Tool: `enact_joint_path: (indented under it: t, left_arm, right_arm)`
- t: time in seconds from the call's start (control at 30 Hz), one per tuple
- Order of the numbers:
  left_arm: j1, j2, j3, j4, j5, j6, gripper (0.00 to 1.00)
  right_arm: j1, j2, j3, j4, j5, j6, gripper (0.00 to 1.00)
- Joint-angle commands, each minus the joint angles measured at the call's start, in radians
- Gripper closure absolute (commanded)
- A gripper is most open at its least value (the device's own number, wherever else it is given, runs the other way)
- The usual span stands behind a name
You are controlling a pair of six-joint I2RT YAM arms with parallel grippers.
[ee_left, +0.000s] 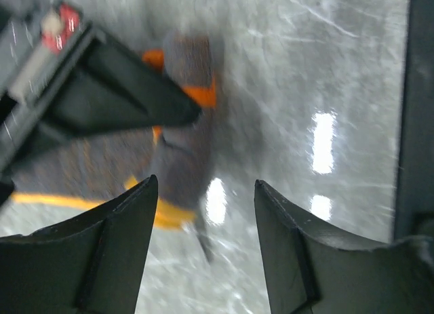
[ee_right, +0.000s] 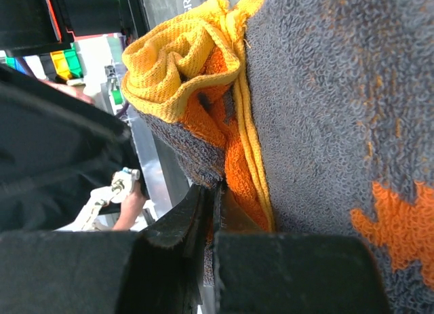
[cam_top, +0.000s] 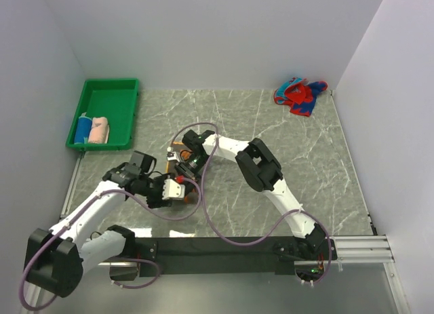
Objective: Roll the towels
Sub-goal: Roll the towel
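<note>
Green plastic tray [cam_top: 112, 100], far left of the grey marbled table [cam_top: 325, 165], overhead view: holds a rolled blue towel [cam_top: 83, 129] and a rolled pale pink towel [cam_top: 100, 130], side by side and touching. Red-and-blue patterned towel [cam_top: 300, 95]: crumpled in the far right corner, well apart from both arms. Orange-and-grey terry towel [cam_top: 178, 151]: mid-table, mostly hidden under the left gripper [cam_top: 182, 190] and right gripper [cam_top: 184, 166]; its outline cannot be made out.

Left wrist view, blurred: left gripper [ee_left: 203, 192] released, fingers spread, a towel corner and bare table between them. Orange-and-grey terry towel [ee_left: 186, 158] lies just ahead of the fingertips, with a black finger of the right gripper [ee_left: 135, 97] over it.

Right wrist view: right gripper [ee_right: 213, 205] clenched on the yellow-edged hem. Orange-and-grey terry towel [ee_right: 325, 124] fills the right half of the frame, one end bunched into a loose roll; the table is partly hidden.
</note>
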Motion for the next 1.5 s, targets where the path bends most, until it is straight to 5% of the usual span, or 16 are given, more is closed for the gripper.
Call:
enact_joint_path:
  t: [0.0, 0.23, 0.43, 0.53, 0.7, 0.9, 1.1, 1.3, 1.47]
  left_arm:
    - [-0.075, 0.042, -0.002, 0.170, -0.087, -0.032, 0.35]
    - [-0.132, 0.201, -0.010, 0.214, -0.163, -0.020, 0.42]
    - [-0.119, 0.282, -0.051, 0.143, -0.216, -0.040, 0.85]
    - [-0.089, 0.339, -0.033, 0.059, -0.199, -0.048, 0.99]
    - [0.031, 0.509, 0.116, -0.088, -0.104, -0.016, 0.99]
    - [0.152, 0.725, 0.331, -0.265, 0.020, 0.021, 0.99]
    - [0.198, 0.926, 0.486, -0.345, 0.038, 0.006, 0.99]
    - [0.229, 1.061, 0.618, -0.386, 0.059, -0.006, 0.99]
    - [0.230, 1.124, 0.661, -0.388, 0.045, -0.015, 0.99]
  right_arm:
    - [-0.013, 0.055, 0.007, 0.005, 0.074, -0.006, 1.00]
    - [-0.024, 0.055, 0.016, 0.009, 0.060, 0.013, 1.00]
    - [-0.051, 0.006, -0.036, 0.060, 0.068, 0.063, 0.98]
    - [-0.078, -0.060, -0.070, 0.097, 0.088, 0.091, 0.81]
    - [-0.192, -0.245, -0.168, 0.172, 0.178, 0.155, 0.55]
    - [-0.359, -0.492, -0.353, 0.320, 0.333, 0.189, 0.54]
    - [-0.400, -0.730, -0.512, 0.371, 0.447, 0.062, 0.61]
    - [-0.291, -0.887, -0.587, 0.344, 0.537, -0.107, 0.64]
    - [-0.034, -0.933, -0.627, 0.331, 0.724, -0.234, 0.58]
